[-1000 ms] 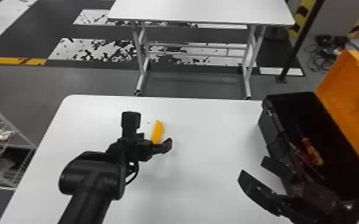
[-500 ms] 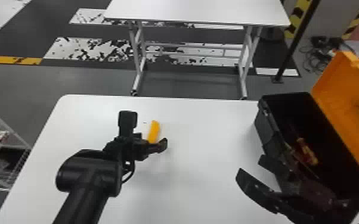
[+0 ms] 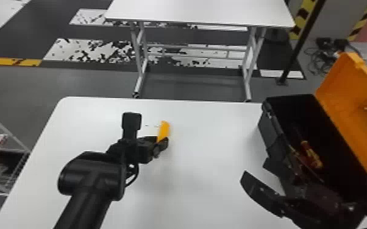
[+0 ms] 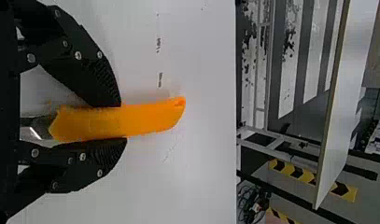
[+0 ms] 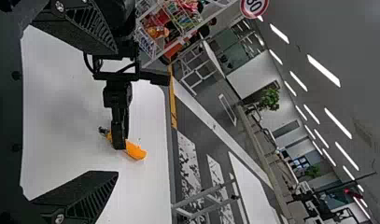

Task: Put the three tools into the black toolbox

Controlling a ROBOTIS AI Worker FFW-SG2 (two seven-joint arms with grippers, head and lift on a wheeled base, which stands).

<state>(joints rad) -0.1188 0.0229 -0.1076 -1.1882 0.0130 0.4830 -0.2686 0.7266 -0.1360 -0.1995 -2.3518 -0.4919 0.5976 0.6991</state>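
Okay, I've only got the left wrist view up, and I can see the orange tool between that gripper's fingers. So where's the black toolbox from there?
Observer: The head view puts the black toolbox at the right side of the white table.
Operator: Is anything in it?
Observer: Yes, a tool with a red and yellow handle lies inside.
Operator: What about the right gripper, is that free?
Observer: The right wrist view has the right gripper open, holding nothing.
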